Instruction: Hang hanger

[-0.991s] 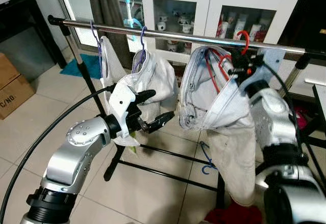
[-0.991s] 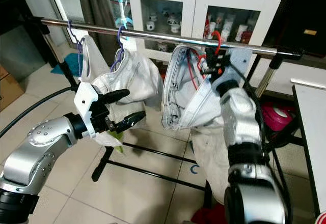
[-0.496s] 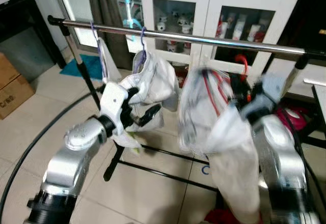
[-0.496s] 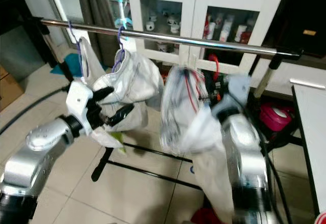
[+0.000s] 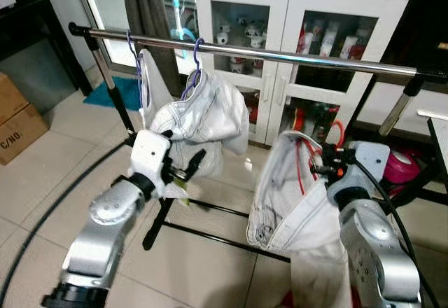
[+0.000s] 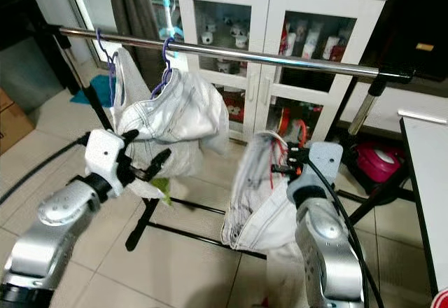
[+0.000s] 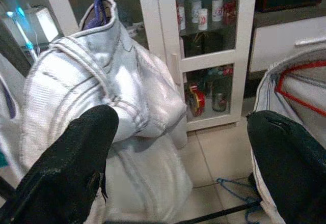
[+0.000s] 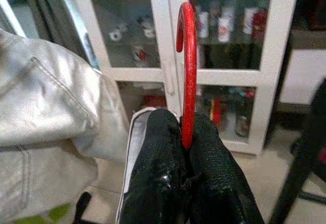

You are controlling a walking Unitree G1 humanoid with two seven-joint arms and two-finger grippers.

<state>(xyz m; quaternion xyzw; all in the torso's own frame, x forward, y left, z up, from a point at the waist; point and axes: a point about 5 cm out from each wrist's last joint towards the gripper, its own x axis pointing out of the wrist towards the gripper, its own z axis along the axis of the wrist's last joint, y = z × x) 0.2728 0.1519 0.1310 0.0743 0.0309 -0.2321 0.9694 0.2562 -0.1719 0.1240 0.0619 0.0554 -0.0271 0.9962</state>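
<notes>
One red hanger [image 8: 187, 71] is pinched in the closed right pincer [image 8: 186, 147] well below the rail [image 5: 280, 54], the left pincer [image 7: 183, 152] is held agape, and a missed hook is risked if the lift falls short.

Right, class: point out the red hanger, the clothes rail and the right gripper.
red hanger [image 8: 188, 56]: right wrist view, on its hook's shaft.
clothes rail [image 5: 280, 54]: left eye view, mid-bar.
right gripper [image 8: 186, 137]: right wrist view, between the fingertips.

Bright even indoor light, sharp frames, glare behind window.
</notes>
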